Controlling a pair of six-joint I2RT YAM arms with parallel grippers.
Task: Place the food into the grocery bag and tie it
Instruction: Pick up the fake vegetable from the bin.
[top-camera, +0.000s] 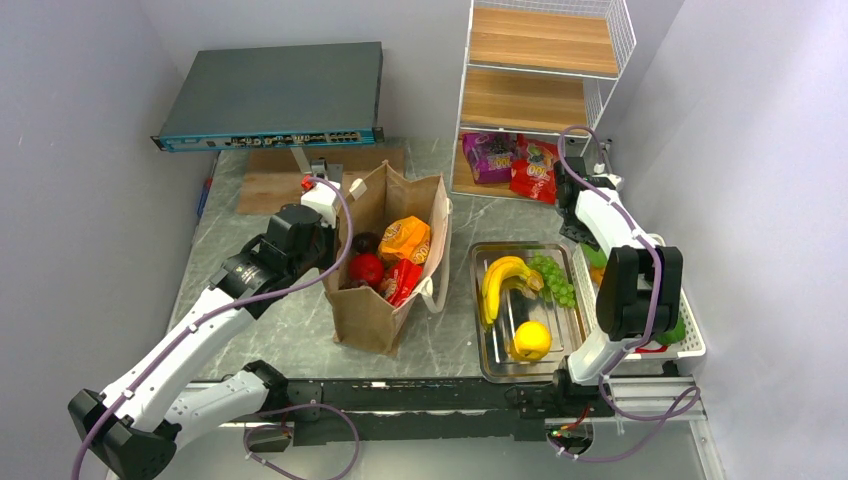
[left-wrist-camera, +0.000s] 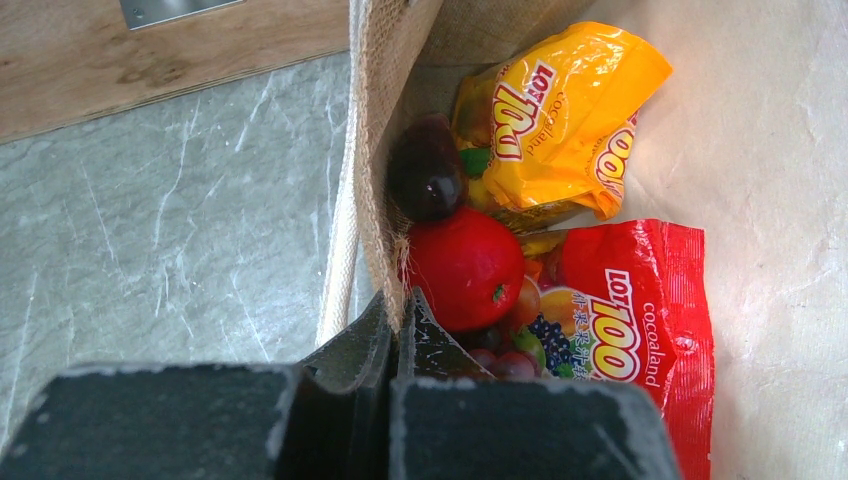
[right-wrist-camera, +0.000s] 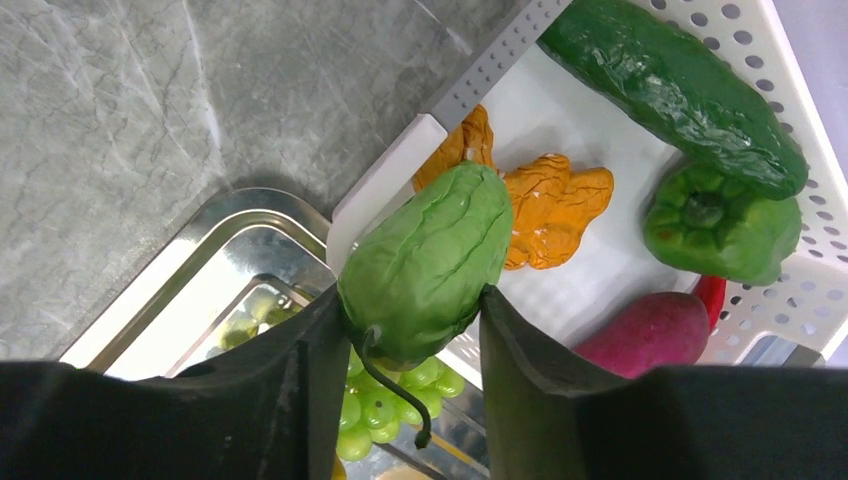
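Observation:
The brown grocery bag (top-camera: 385, 300) stands open mid-table. Inside lie an orange snack packet (left-wrist-camera: 560, 120), a red apple (left-wrist-camera: 465, 265), a red snack packet (left-wrist-camera: 630, 310) and a dark purple fruit (left-wrist-camera: 425, 170). My left gripper (left-wrist-camera: 400, 315) is shut on the bag's left rim (left-wrist-camera: 380, 150), beside a white rope handle (left-wrist-camera: 335, 280); it also shows in the top view (top-camera: 335, 215). My right gripper (right-wrist-camera: 415, 320) is shut on a wrinkled green vegetable (right-wrist-camera: 430, 260), held above the border between the steel tray (right-wrist-camera: 200, 270) and the white basket (right-wrist-camera: 480, 80).
The steel tray (top-camera: 480, 310) holds a banana (top-camera: 500, 280), green grapes (top-camera: 555, 275) and a yellow fruit (top-camera: 531, 340). The basket holds a cucumber (right-wrist-camera: 680, 90), green pepper (right-wrist-camera: 720, 225), orange root (right-wrist-camera: 545, 200) and purple tuber (right-wrist-camera: 650, 330). Two snack packets (top-camera: 510, 160) lie on the bottom shelf of the rack (top-camera: 540, 100). A wooden board (top-camera: 270, 180) lies back left.

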